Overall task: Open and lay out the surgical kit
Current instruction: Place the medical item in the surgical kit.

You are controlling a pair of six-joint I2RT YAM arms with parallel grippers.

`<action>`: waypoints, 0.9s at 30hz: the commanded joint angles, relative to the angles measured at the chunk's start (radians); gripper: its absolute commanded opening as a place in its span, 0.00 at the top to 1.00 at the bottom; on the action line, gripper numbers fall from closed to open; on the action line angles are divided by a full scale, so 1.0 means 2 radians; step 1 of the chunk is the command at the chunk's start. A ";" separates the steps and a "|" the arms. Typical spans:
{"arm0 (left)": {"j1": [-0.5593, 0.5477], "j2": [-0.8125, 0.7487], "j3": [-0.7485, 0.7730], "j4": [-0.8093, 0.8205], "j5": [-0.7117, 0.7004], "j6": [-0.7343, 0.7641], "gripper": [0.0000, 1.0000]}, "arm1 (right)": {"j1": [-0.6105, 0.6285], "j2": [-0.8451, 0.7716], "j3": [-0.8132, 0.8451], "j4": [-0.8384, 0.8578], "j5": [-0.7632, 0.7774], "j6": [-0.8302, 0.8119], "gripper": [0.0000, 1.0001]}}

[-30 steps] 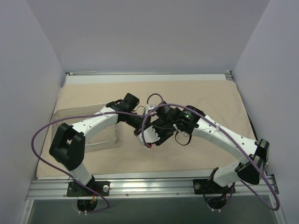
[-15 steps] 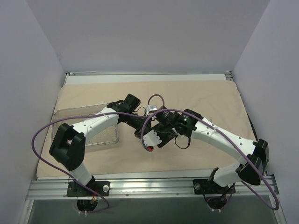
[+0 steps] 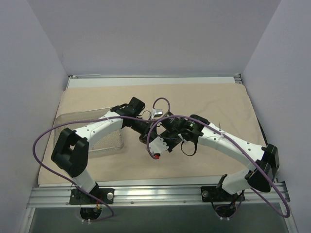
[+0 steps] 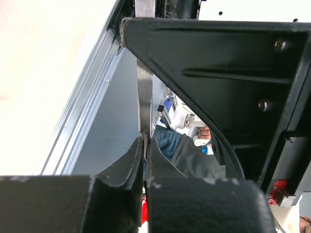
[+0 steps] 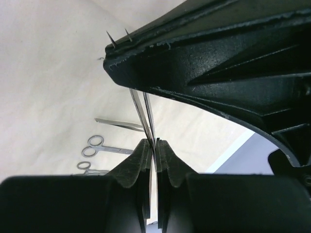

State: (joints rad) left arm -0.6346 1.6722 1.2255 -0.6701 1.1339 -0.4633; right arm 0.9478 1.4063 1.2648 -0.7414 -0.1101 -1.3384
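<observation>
the surgical kit lies opened on the table. its beige cloth wrap (image 3: pixel 218 102) is spread flat over most of the top view. the silver wire-mesh tray (image 3: pixel 109 141) sits on the cloth at the left of the frame, partly under the left arm (image 3: pixel 97 127). the right arm (image 3: pixel 228 141) reaches in from the lower right. the two wrists meet at the centre of the frame, just right of the tray and over the cloth. purple cables (image 3: pixel 34 144) loop over both arms.

in the left wrist view the left gripper (image 4: pixel 146 145) has its jaws pressed narrow on a thin metal instrument (image 4: pixel 142 97). it shows as a flat strip running straight up from the fingertips to the top of the frame.

in the right wrist view the right gripper (image 5: pixel 154 144) is pinched narrow too, on the two slim blades (image 5: pixel 140 111) of a thin metal instrument. the blades rise from its fingertips toward the upper left and pass behind a large black body. two sharp tips (image 5: pixel 112 41) poke out above that body at the upper left. i cannot tell for certain whether both pincers hold the same piece.

at the lower left of the right wrist view, scissors (image 5: pixel 104 147) with ring handles lie on the cloth. a second ring-handled piece (image 5: pixel 86 167) lies just below them, and a pointed instrument (image 5: pixel 119 124) just above.
</observation>
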 commanded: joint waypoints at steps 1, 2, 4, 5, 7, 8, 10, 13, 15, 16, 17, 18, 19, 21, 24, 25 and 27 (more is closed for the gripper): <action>-0.003 -0.010 0.008 0.004 0.019 0.012 0.93 | 0.001 0.006 -0.003 0.005 0.020 0.010 1.00; -0.003 -0.010 0.008 0.004 0.019 0.014 0.81 | 0.001 0.005 -0.004 0.005 0.021 0.010 1.00; 0.004 -0.012 0.009 -0.009 0.013 0.022 0.68 | 0.001 0.002 -0.005 0.006 0.024 0.011 1.00; 0.008 -0.015 0.008 -0.011 0.011 0.027 0.63 | 0.000 -0.001 -0.007 0.006 0.026 0.013 1.00; 0.023 -0.025 0.007 -0.018 0.001 0.031 0.39 | 0.000 -0.006 -0.013 0.005 0.032 0.013 1.00; 0.029 -0.028 0.007 -0.023 -0.010 0.041 0.30 | 0.000 -0.010 -0.015 0.004 0.034 0.013 1.00; 0.049 -0.036 0.009 -0.041 -0.022 0.051 0.06 | 0.000 -0.016 -0.024 0.003 0.040 0.014 1.00; 0.087 -0.047 0.017 -0.077 -0.054 0.081 0.06 | -0.001 -0.023 -0.036 0.002 0.048 0.020 1.00; 0.109 -0.063 0.018 -0.095 -0.090 0.092 0.06 | -0.004 -0.026 -0.042 -0.001 0.053 0.030 1.00; 0.122 -0.068 0.020 -0.101 -0.104 0.094 0.06 | -0.010 -0.027 -0.043 -0.004 0.053 0.035 1.00; 0.150 -0.074 0.018 -0.101 -0.114 0.091 0.06 | -0.014 -0.027 -0.047 -0.006 0.043 0.042 1.00; 0.166 -0.090 0.012 -0.099 -0.139 0.084 0.06 | -0.017 -0.026 -0.046 -0.006 0.037 0.072 1.00; 0.183 -0.100 0.007 -0.095 -0.153 0.076 0.06 | -0.023 -0.022 -0.043 -0.004 0.027 0.095 1.00; 0.232 -0.123 -0.006 -0.082 -0.173 0.055 0.06 | -0.042 -0.023 -0.038 0.016 -0.015 0.141 1.00; 0.277 -0.144 -0.002 -0.088 -0.199 0.041 0.06 | -0.066 -0.018 -0.028 0.043 -0.070 0.229 1.00; 0.283 -0.150 0.007 -0.088 -0.225 0.038 0.06 | -0.071 -0.015 -0.026 0.055 -0.079 0.255 1.00; 0.297 -0.158 0.018 -0.094 -0.239 0.041 0.06 | -0.088 -0.004 -0.022 0.098 -0.082 0.369 1.00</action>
State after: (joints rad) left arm -0.0624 1.3983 1.2201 -0.8364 0.7486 -0.3691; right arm 0.8047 1.3933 1.1801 -0.6521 -0.1894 -0.9218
